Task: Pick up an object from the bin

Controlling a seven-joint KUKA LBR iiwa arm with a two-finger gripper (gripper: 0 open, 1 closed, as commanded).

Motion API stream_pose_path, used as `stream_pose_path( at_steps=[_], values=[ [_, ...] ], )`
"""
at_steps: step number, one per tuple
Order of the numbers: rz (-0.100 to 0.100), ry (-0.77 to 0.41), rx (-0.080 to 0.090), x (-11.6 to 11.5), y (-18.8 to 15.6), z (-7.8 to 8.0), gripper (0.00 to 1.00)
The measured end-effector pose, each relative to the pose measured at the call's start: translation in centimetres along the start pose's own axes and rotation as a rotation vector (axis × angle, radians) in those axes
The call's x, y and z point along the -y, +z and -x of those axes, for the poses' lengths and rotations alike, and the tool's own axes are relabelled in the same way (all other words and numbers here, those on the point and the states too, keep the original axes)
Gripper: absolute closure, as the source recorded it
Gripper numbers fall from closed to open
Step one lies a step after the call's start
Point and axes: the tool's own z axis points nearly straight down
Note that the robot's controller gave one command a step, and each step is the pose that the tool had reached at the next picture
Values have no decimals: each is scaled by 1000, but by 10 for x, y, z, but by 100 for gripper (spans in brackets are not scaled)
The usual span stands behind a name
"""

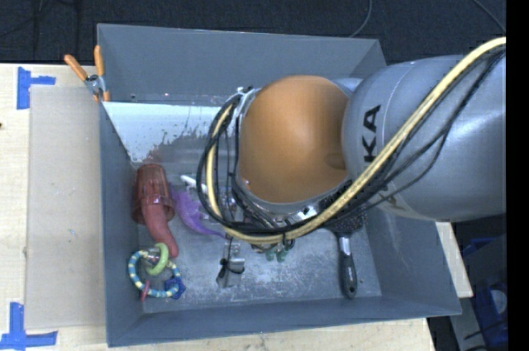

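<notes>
My gripper (231,268) reaches down from under the arm's orange dome to the bin floor, near the front and a little left of the middle. A purple soft thing (192,214) lies just up and left of it, partly hidden under the cables. A ring toy of blue, green and yellow beads (154,272) rests in the front left corner, left of the gripper. A dark red, tapering rubbery piece (154,204) lies along the left wall. Nothing shows at the gripper's tip.
A black brush with a slim handle (348,262) lies toward the front right, its head tucked under the arm. The arm and its dome cover the middle and right of the bin.
</notes>
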Motion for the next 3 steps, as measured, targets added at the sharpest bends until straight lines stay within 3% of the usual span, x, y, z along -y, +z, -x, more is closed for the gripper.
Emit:
stream_pose_path(
  at_steps=[1, 2, 3],
  values=[
    [2, 6, 8, 1, -4, 2, 0],
    [1, -96, 8, -22, 52, 1, 0],
    [1, -227, 7, -65, 68, -5, 0]
  ],
)
